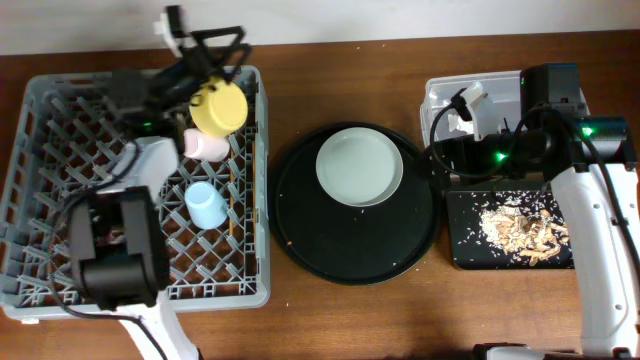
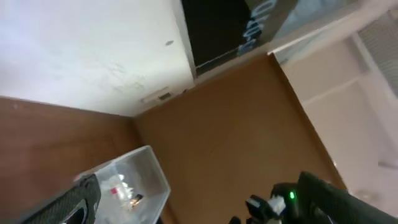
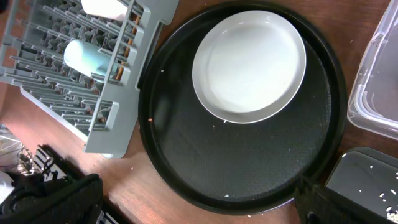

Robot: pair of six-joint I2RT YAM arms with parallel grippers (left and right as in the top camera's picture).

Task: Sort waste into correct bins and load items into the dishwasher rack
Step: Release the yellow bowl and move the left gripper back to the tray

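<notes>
overhead view: loading step, close to its end. the bowl (image 1: 218, 108), pink cup (image 1: 207, 146), blue cup (image 1: 203, 205) and chopsticks (image 1: 234, 200) are in the rack (image 1: 40, 130), and the scraps (image 1: 520, 228) lie in the black tray (image 1: 465, 250). what the tub (image 1: 440, 95) holds is too small to tell. only the plate (image 1: 360, 165) is outside the rack, lying flat on the round tray (image 1: 300, 210) between rack and bins.

my left gripper (image 1: 210, 48) hangs at the rack's far edge, just beyond the bowl. it is released, and its camera points up, away from the desk (image 1: 300, 320). my right gripper (image 1: 468, 100) hovers over the tub, released and empty, and its wrist view takes in the whole plate.

judged next move: the plate. because it lies flat, one finger must slip under the rim. i would then lift it, tip it upright and stand it between free pegs, away from the cups.
</notes>
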